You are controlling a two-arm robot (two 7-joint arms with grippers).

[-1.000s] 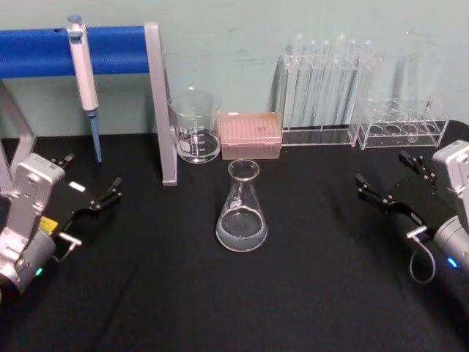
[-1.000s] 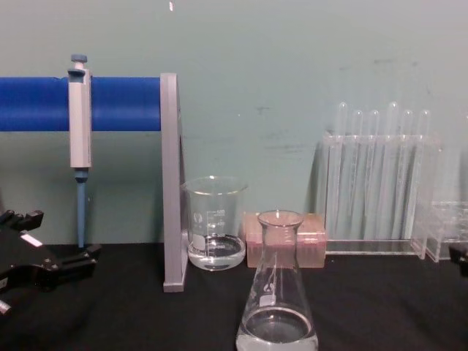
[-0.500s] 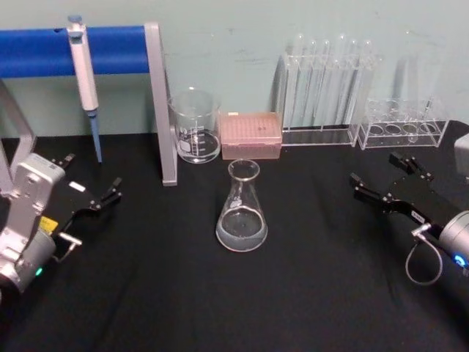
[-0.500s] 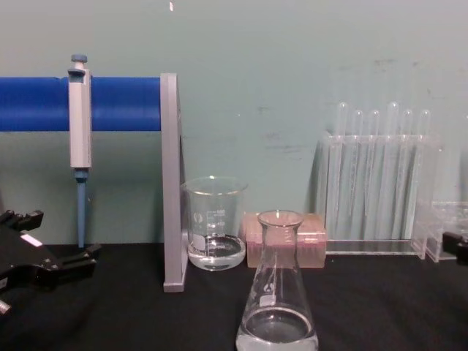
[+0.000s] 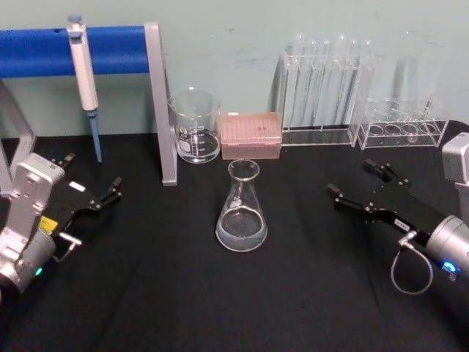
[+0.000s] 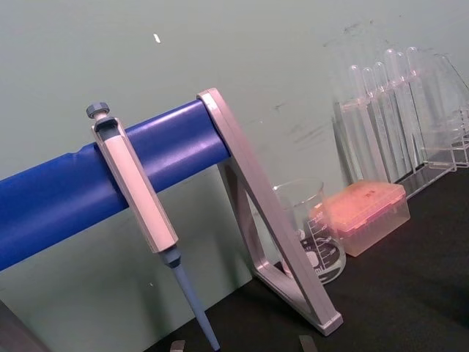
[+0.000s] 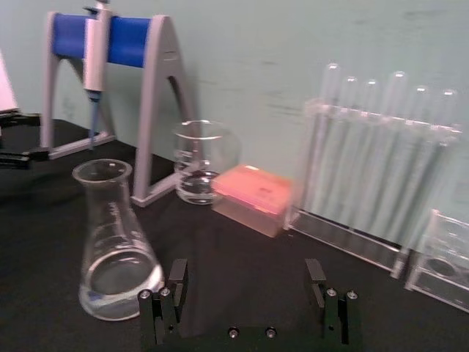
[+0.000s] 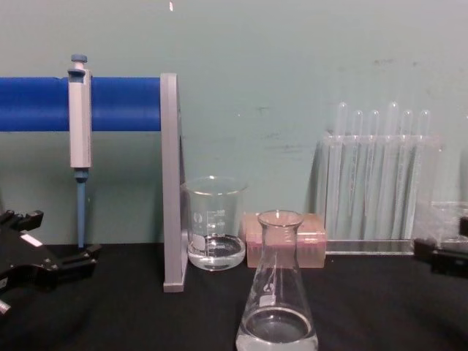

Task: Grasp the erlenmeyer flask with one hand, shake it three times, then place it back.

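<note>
Flask [image 5: 242, 213] upright at the centre of the black table [image 5: 183, 293], clear liquid in its base; beaker [image 5: 195, 125] at its 11 o'clock, pink box [image 5: 250, 136] at 12. Right gripper [image 5: 350, 178] at the flask's 3 o'clock, well apart from it, its 2 fingers spread wide, tips toward the glass; left gripper [image 5: 90, 173] at 9 o'clock, fingers also spread, holding nothing.

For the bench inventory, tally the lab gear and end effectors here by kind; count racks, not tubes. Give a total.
erlenmeyer flask: 1
beaker: 1
pipette: 1
pipette stand: 1
pink tip box: 1
tube racks: 2 (tall rack, low rack)
end effectors: 2 (left end effector, right end effector)
Total: 9
</note>
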